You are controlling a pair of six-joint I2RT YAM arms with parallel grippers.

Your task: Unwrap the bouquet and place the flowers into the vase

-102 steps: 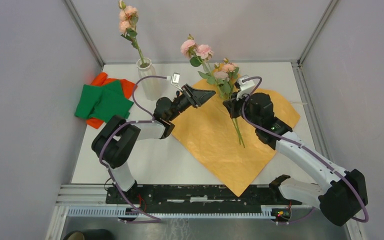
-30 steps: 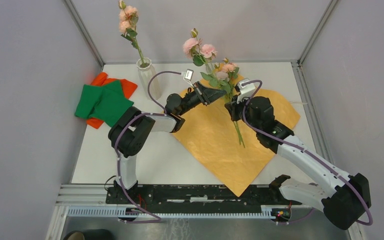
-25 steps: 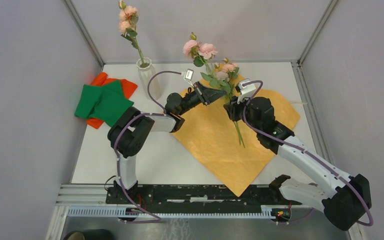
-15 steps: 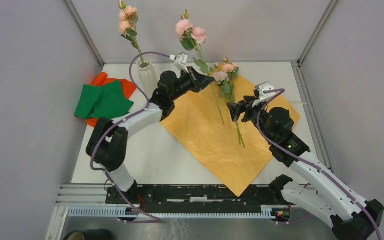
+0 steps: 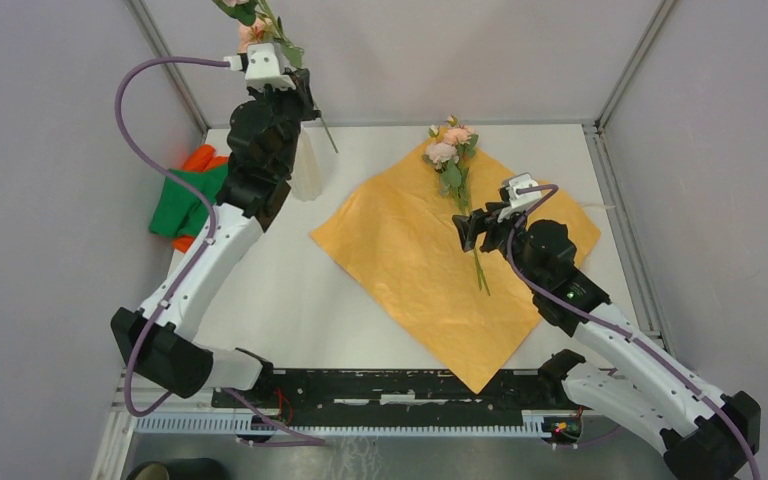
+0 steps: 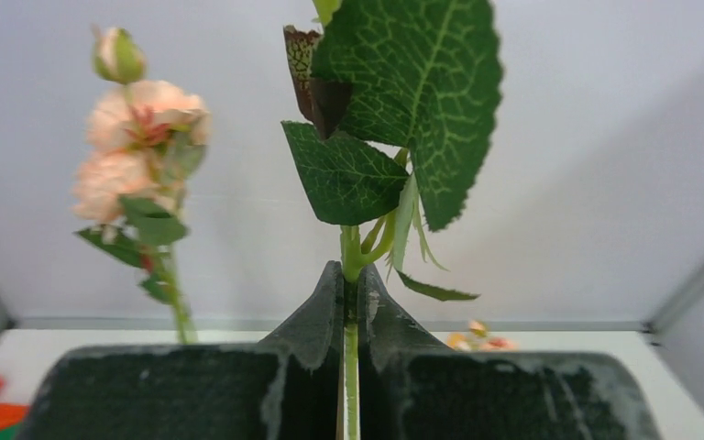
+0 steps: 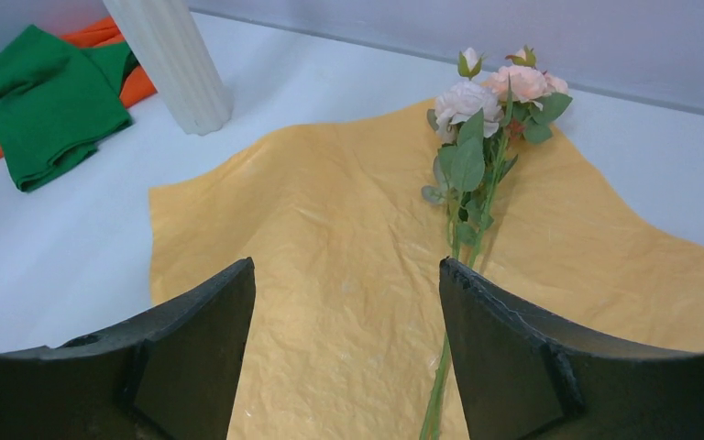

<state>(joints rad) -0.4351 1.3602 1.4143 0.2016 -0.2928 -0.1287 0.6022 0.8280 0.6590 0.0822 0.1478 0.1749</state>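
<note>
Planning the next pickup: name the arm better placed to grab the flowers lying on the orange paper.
Right. The right tool, open, hovers beside those flowers on the paper; the left tool is shut on a stem near the vase.

You look down from above and behind the arm bases over the whole table [image 5: 290,300]. Your left wrist view looks level past the left gripper [image 6: 349,275] at the back wall [image 6: 587,165]. Your right wrist view looks down on the orange paper [image 7: 330,238], which the top view shares

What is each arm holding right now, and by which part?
The left fingers pinch a flower stem below its leaves; the right fingers hold nothing.
</note>
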